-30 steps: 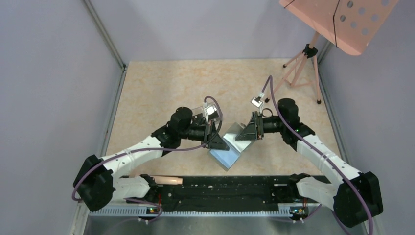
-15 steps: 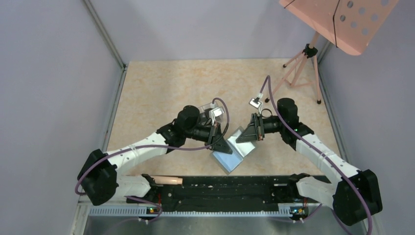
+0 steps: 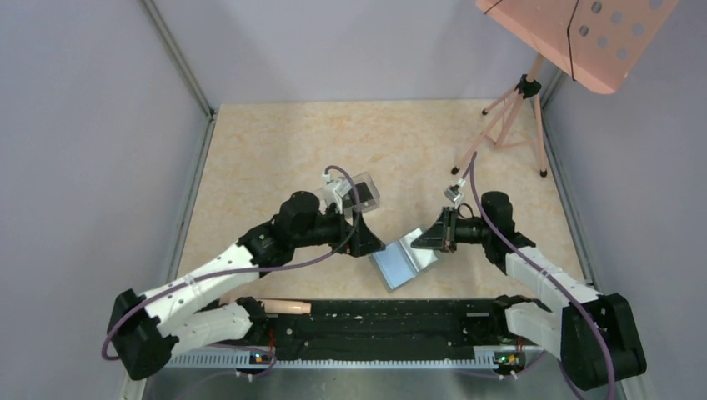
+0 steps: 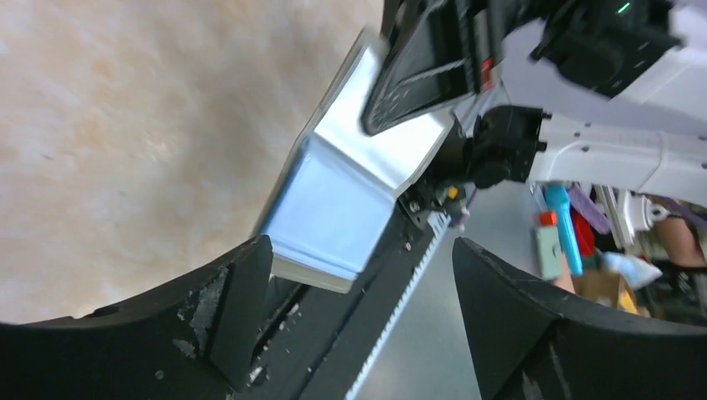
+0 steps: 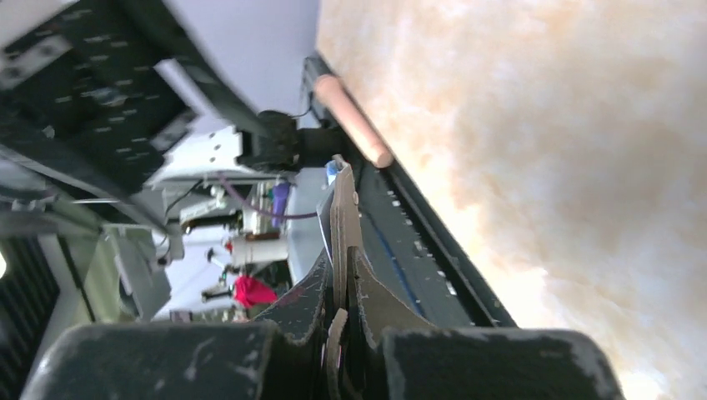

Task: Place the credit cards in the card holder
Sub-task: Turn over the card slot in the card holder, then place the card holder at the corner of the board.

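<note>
1 gray wallet [image 3: 398, 265], held open, blue-gray inside. R jaws clamped on its raised flap; L jaws wide, empty.

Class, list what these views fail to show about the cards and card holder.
Top view: count of credit cards in the clear box, too small.
Left wrist view: card holder pockets, washed out by glare.
Right wrist view: its inside, edge-on in the right gripper.

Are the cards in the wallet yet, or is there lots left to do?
Not yet. Done: the card holder is open. In hand: the right gripper pinches one flap; the left gripper is open and empty beside it. Left: no black card shows inside the holder, so the cards seem yet to go in.
</note>
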You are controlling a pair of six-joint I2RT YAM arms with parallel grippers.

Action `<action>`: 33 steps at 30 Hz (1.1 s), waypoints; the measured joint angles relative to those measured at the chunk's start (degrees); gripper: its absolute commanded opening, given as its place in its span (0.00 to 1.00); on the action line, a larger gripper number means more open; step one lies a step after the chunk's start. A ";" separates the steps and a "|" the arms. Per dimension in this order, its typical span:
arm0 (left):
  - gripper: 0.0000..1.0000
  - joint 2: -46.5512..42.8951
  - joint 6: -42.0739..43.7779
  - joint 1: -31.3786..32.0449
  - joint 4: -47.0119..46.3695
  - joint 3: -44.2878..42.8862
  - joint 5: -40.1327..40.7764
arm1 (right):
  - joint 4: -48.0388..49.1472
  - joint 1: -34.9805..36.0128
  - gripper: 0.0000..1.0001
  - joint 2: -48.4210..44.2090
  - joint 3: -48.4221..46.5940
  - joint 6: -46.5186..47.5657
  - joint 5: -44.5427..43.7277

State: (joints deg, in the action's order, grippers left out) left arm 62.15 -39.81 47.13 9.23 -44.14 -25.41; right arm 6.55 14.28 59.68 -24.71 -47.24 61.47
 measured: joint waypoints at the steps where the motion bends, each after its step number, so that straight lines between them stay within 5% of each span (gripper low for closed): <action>1: 0.87 -3.21 -0.48 -0.04 -1.14 1.55 2.78 | 0.85 -0.35 0.00 -0.31 1.86 -1.07 -1.29; 5: 0.88 -9.79 -1.53 -0.22 -4.09 4.72 8.81 | 9.57 -0.59 0.00 -0.42 10.56 -7.56 -6.99; 13: 0.87 -8.15 -3.50 -0.31 -5.60 6.27 10.78 | 16.37 -0.59 0.00 2.95 20.15 -13.00 -17.29; 16: 0.87 -7.39 -3.98 -0.31 -6.43 6.88 10.56 | 12.74 -0.59 0.17 1.66 20.22 -12.46 -21.16; 23: 0.87 -6.34 -4.22 -0.31 -9.33 6.97 10.03 | 1.64 -0.66 0.87 -3.76 18.84 -10.88 -27.12; 33: 0.87 0.24 -5.22 -0.31 -3.34 2.93 12.68 | -19.65 -0.66 0.96 -6.25 6.78 -1.31 -40.44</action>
State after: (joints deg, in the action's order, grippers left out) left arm 62.39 -45.04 46.83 5.89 -41.21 -12.73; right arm -13.10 13.63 53.43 -17.93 -48.56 21.04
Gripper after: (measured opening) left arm 0.867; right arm 0.954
